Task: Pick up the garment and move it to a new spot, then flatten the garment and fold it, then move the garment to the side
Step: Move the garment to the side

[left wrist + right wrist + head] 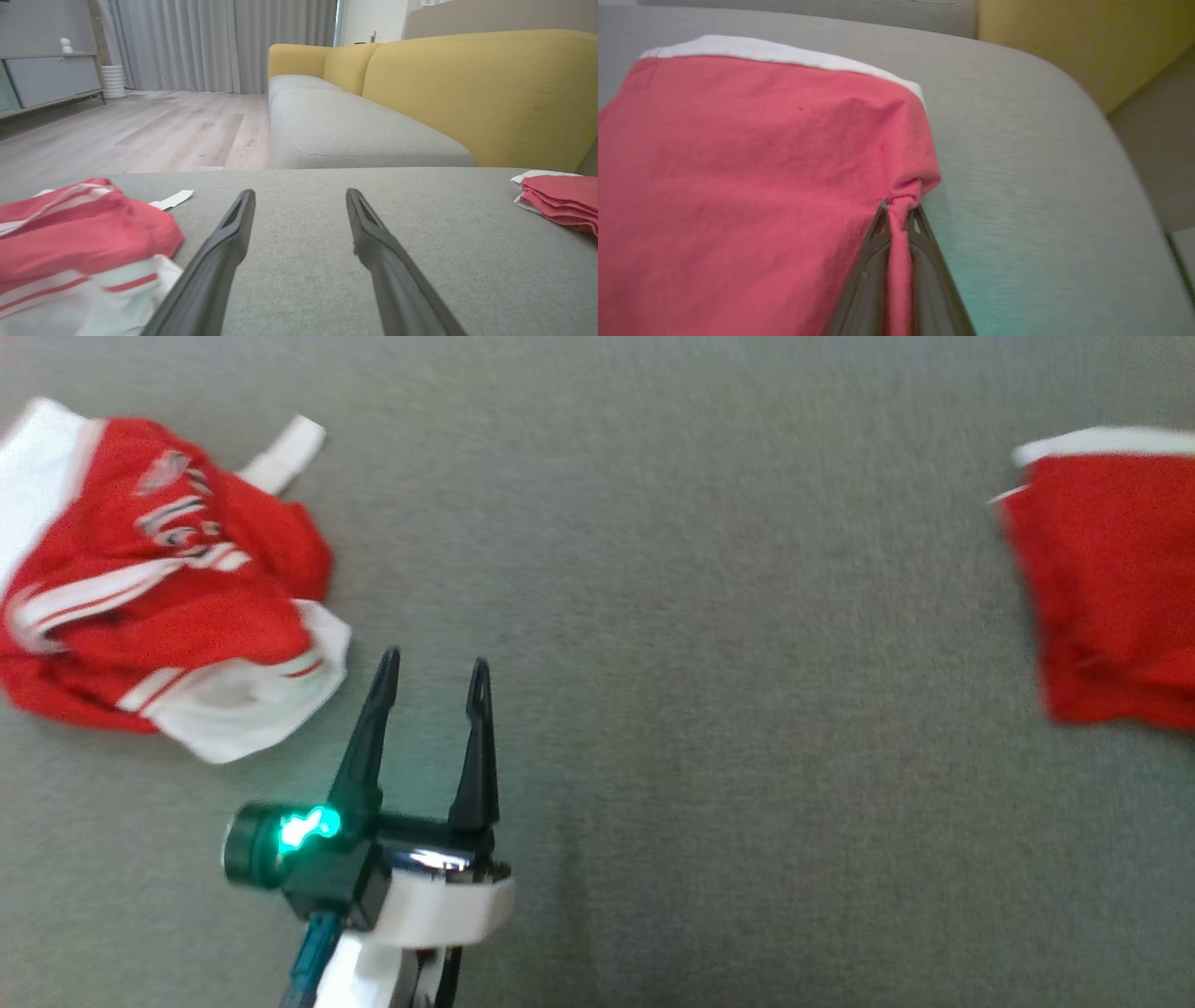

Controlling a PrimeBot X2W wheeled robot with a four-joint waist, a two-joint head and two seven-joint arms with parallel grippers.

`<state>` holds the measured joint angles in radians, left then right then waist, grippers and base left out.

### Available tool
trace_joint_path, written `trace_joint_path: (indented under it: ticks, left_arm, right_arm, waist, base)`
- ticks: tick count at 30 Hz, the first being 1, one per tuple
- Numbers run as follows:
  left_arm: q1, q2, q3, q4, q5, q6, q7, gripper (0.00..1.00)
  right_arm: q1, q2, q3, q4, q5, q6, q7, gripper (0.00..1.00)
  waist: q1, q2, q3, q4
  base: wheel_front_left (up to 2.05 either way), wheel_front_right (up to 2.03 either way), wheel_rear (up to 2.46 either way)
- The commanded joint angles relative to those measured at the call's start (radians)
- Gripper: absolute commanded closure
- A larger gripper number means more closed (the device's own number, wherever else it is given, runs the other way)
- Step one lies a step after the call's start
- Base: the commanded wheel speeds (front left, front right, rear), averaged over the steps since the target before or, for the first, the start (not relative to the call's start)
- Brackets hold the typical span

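Crumpled Bulls T-shirt (159, 579) lies upper left on grey cushion (747, 616). Left gripper (435, 663) just beside it, jaws wide, empty. Right gripper (899, 207) jaws pinch a corner of the folded red garment (752, 177); any tug likely unfolds it.

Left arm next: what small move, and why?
Probably ease the left gripper leftward over the near white edge of the garment: it stands open and empty just beside that crumpled shirt, while the right gripper is busy pinching the folded red garment.
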<state>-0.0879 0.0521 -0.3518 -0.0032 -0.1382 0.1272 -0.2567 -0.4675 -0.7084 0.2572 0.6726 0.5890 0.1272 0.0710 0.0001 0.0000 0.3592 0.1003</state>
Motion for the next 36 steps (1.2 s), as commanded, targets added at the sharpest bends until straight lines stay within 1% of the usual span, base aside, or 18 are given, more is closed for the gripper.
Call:
trace_joint_path:
  ticks: [1,4,8,9,10,12,14,15,17,20,23,26,28,30,32,34,36]
  left_arm:
    - [-0.045,-0.002,0.032,-0.033,0.019,-0.007,-0.005,0.00]
    - [-0.080,-0.002,0.026,-0.032,0.029,-0.017,-0.005,0.00]
    - [-0.122,-0.002,0.026,-0.032,0.037,-0.023,-0.005,0.00]
    - [-0.137,-0.002,0.025,-0.029,0.038,-0.024,-0.005,0.00]
    - [-0.143,-0.002,0.023,-0.027,0.036,-0.025,-0.005,0.00]
    - [-0.152,-0.002,0.021,-0.019,0.030,-0.024,-0.005,0.00]
    - [-0.153,-0.002,0.022,-0.010,0.021,-0.017,-0.005,0.00]
    - [-0.153,-0.002,0.022,-0.010,0.021,-0.017,-0.005,0.00]
    - [-0.146,-0.002,0.022,-0.002,0.015,-0.007,-0.005,0.00]
    - [-0.121,-0.002,0.022,0.013,0.011,0.009,-0.005,0.00]
    - [-0.081,-0.002,0.029,0.033,0.002,0.019,-0.005,0.00]
    - [-0.035,-0.002,0.043,0.055,-0.011,0.018,-0.005,0.00]
    - [-0.004,-0.002,0.056,0.072,-0.012,0.013,-0.005,0.00]
    - [0.027,-0.002,0.070,0.083,-0.019,0.009,-0.005,0.00]
    - [0.059,-0.002,0.081,0.097,-0.021,0.003,-0.005,0.00]
    - [0.094,-0.002,0.092,0.112,-0.024,-0.004,-0.005,0.00]
    - [0.128,-0.002,0.110,0.111,-0.028,-0.007,-0.005,0.00]
  right_arm:
    - [-0.020,-0.093,-0.017,-0.020,-0.021,0.003,0.002,1.00]
    - [-0.040,-0.156,-0.057,-0.006,-0.031,0.003,0.001,1.00]
    - [-0.075,-0.208,-0.105,0.015,-0.074,0.003,-0.016,1.00]
    - [-0.093,-0.217,-0.126,0.029,-0.112,0.003,-0.028,0.63]
    - [-0.101,-0.215,-0.139,0.036,-0.131,0.003,-0.034,0.00]
    - [-0.115,-0.207,-0.159,0.046,-0.188,0.003,-0.058,0.00]
    - [-0.121,-0.183,-0.177,0.046,-0.248,0.003,-0.089,0.00]
    - [-0.121,-0.183,-0.177,0.046,-0.248,0.003,-0.089,0.00]
    - [-0.120,-0.139,-0.193,0.038,-0.307,0.003,-0.120,0.00]
    - [-0.089,-0.027,-0.198,0.006,-0.354,0.003,-0.152,0.00]
    - [-0.020,0.088,-0.175,-0.042,-0.364,0.003,-0.184,0.00]
    - [0.066,0.208,-0.131,-0.084,-0.358,0.003,-0.211,0.00]
    - [0.130,0.291,-0.092,-0.102,-0.324,0.003,-0.226,0.00]
    - [0.185,0.348,-0.054,-0.110,-0.298,0.003,-0.254,0.00]
    - [0.232,0.389,-0.034,-0.109,-0.294,0.003,-0.292,0.00]
    - [0.284,0.434,-0.037,-0.111,-0.293,0.003,-0.319,0.00]
    - [0.333,0.475,-0.057,-0.138,-0.305,0.003,-0.330,0.00]
  waist:
    - [-0.0001,0.0000,0.083,-0.059]
    - [-0.0001,0.0000,0.132,-0.079]
    - [-0.0001,0.0000,0.178,-0.093]
    - [-0.0001,0.0000,0.187,-0.094]
    - [-0.0001,0.0000,0.188,-0.093]
    - [-0.0001,0.0000,0.179,-0.087]
    - [-0.0001,0.0000,0.158,-0.078]
    - [-0.0001,0.0000,0.158,-0.078]
    - [-0.0001,0.0000,0.124,-0.067]
    - [-0.0001,0.0000,0.052,-0.048]
    - [-0.0001,0.0000,-0.030,-0.029]
    - [-0.0001,0.0000,-0.120,-0.011]
    - [-0.0001,0.0000,-0.180,0.001]
    - [-0.0001,0.0000,-0.235,0.010]
    - [-0.0001,0.0000,-0.291,0.020]
    - [-0.0001,0.0000,-0.352,0.029]
    - [-0.0001,0.0000,-0.387,0.033]
  base:
    - [0.00,0.00,0.00]
    - [0.00,0.00,0.00]
    - [0.00,0.00,0.00]
    - [0.00,0.00,0.00]
    - [0.00,0.00,0.00]
    - [0.00,0.00,0.00]
    - [0.00,0.00,0.00]
    - [0.00,0.00,0.00]
    - [0.00,0.00,0.00]
    - [0.00,0.00,0.00]
    - [0.00,0.00,0.00]
    - [0.00,0.00,0.00]
    - [0.00,0.00,0.00]
    - [0.00,0.00,0.00]
    - [0.00,0.00,0.00]
    - [0.00,0.00,0.00]
    - [0.00,0.00,0.00]
